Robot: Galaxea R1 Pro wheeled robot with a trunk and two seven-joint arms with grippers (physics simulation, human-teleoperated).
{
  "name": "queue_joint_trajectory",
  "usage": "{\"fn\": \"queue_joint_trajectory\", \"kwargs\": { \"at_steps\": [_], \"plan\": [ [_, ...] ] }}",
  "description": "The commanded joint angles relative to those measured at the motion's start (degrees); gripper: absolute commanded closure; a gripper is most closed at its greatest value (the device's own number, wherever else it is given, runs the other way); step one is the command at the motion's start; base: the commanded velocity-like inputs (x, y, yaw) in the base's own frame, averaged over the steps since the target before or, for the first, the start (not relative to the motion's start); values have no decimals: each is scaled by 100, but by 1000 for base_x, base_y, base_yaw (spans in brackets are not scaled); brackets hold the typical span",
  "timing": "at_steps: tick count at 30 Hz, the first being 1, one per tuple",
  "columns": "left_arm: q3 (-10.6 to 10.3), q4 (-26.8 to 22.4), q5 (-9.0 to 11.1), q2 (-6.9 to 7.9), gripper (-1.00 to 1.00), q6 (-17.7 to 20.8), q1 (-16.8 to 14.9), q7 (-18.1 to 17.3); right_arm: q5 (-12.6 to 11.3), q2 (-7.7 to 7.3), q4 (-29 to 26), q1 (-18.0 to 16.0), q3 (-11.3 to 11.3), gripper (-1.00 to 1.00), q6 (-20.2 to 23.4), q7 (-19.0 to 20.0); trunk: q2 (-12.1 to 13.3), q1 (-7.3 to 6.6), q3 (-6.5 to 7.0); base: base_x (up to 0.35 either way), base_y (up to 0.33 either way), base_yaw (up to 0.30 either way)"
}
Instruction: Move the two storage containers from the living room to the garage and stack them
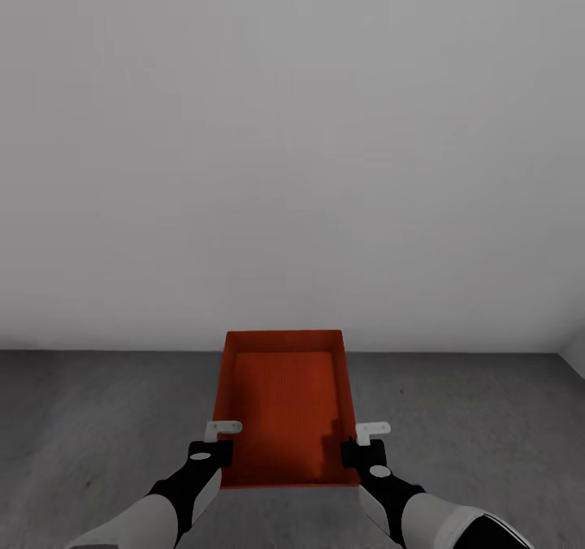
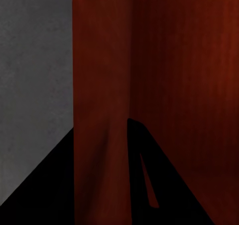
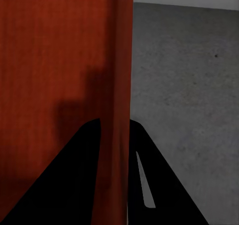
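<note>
From my head camera, the near rim of the storage container [image 1: 284, 403] is partly covered at 7 and 5 o'clock by the left gripper [image 1: 213, 443] and the right gripper [image 1: 363, 443]. I cannot tell whether the container rests on the floor [image 1: 97, 419] or is held above it; its underside is hidden. Both forearms are cut off by the frame edge at 6 o'clock. In the left wrist view, the container wall [image 2: 164, 60] runs past the frame at 12 and 3 o'clock, and the dark fingers [image 2: 164, 185] are cropped at 6 o'clock. In the right wrist view, the wall [image 3: 59, 45] is likewise cropped at 12 and 9 o'clock, and fingertip contact is too dark to resolve.
</note>
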Motion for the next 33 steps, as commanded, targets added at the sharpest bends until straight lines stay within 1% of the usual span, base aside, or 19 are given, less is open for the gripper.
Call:
{"fn": "queue_joint_trajectory", "kwargs": {
  "at_steps": [1,33],
  "plan": [
    [328,-333,366,-68,100,22,-6,16,-178,1,25,-2,-33,100,-49,-58,-4,0,-15,0,0,0],
    [327,-333,366,-72,100,22,-6,16,-176,1,25,-2,-33,100,-49,-58,-4,0,-313,0,0,0]
  ]
}}
